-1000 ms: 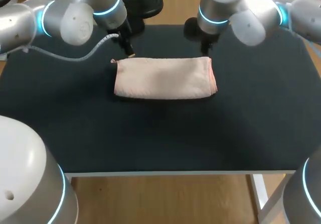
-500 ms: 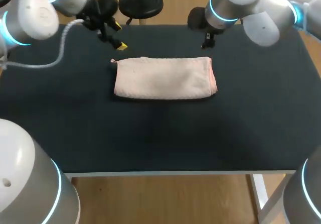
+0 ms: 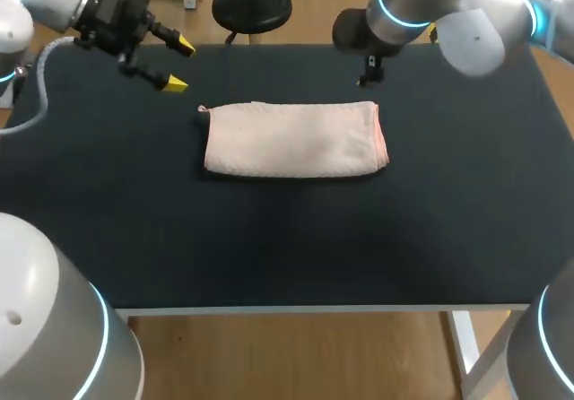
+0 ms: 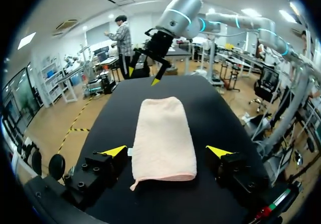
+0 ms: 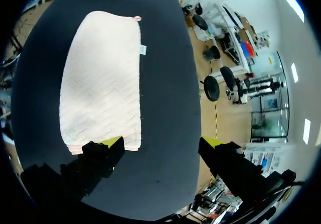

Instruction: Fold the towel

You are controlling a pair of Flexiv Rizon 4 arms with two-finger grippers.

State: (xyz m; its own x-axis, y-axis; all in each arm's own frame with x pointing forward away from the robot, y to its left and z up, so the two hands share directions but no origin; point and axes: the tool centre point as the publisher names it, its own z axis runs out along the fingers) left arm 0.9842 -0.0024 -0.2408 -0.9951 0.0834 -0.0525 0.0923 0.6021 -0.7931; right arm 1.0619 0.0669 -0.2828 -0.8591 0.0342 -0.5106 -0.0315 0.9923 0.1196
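A pink towel [image 3: 294, 140], folded into a long rectangle, lies flat on the far middle of the black table [image 3: 287, 247]. My left gripper [image 3: 179, 65] hangs open in the air off the towel's far left corner, well apart from it. Seen from the left wrist, the towel [image 4: 163, 136] stretches away ahead of that gripper [image 4: 167, 151]. My right gripper [image 3: 368, 75] hovers just behind the towel's far right corner, mostly hidden under its arm. The left wrist view shows it [image 4: 144, 77] with fingers spread. From the right wrist, the towel [image 5: 100, 78] lies ahead of that open gripper [image 5: 161, 142].
The dark table top surrounds the towel on all sides. Its front edge [image 3: 314, 308] runs across the near side, and the far edge [image 3: 296, 45] passes close behind both grippers.
Both grippers have opened and come off the towel's far corners. My left arm has swung up and away to the left. The right gripper has risen slightly. The towel lies still.
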